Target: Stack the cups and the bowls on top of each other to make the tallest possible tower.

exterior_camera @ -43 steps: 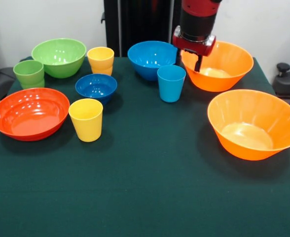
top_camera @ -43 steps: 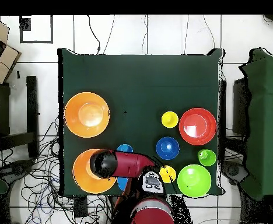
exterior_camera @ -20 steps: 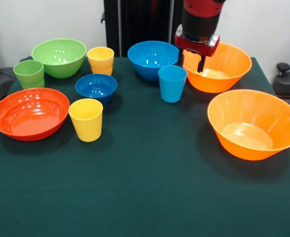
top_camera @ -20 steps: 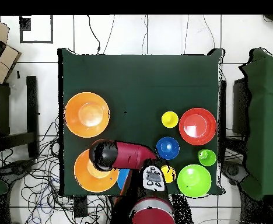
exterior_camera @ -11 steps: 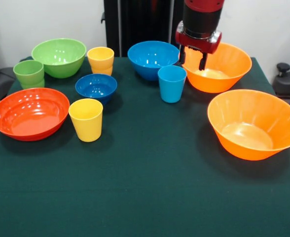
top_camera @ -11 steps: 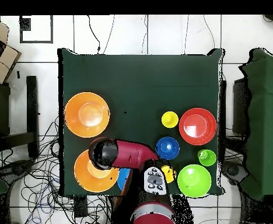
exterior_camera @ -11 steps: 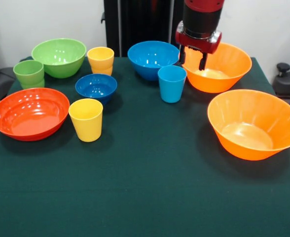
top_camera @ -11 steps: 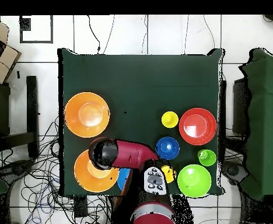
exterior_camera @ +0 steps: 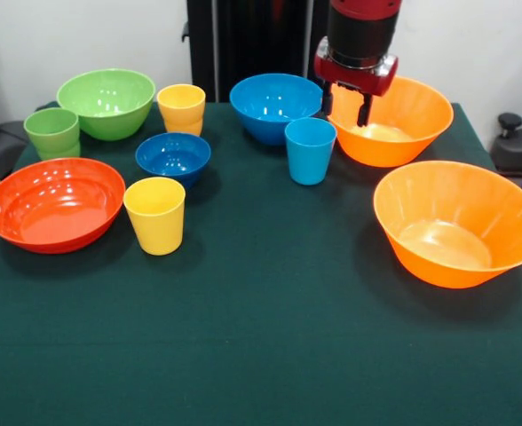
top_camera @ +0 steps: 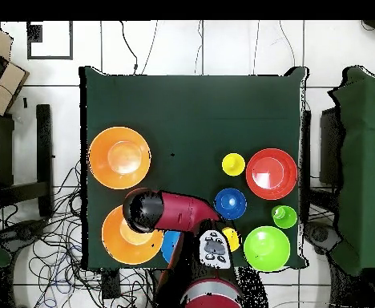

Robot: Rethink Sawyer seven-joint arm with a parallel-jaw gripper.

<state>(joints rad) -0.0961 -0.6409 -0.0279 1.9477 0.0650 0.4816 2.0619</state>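
Note:
My gripper hangs open and empty over the left rim of the far orange bowl, just behind the light blue cup. The light blue bowl is to its left. Further left stand a yellow cup, the green bowl, the green cup, the dark blue bowl, the red-orange bowl and a second yellow cup. The other orange bowl sits at the near right. Every piece stands alone and no tower is in view. In the overhead view the arm hides the gripper.
The table has a dark green cloth. In the overhead view the arm overlaps the orange bowl by the table's edge, and cables lie on the floor around the table.
The gripper has risen slightly above the far orange bowl's rim and both fingers now show apart. No cup or bowl has moved.

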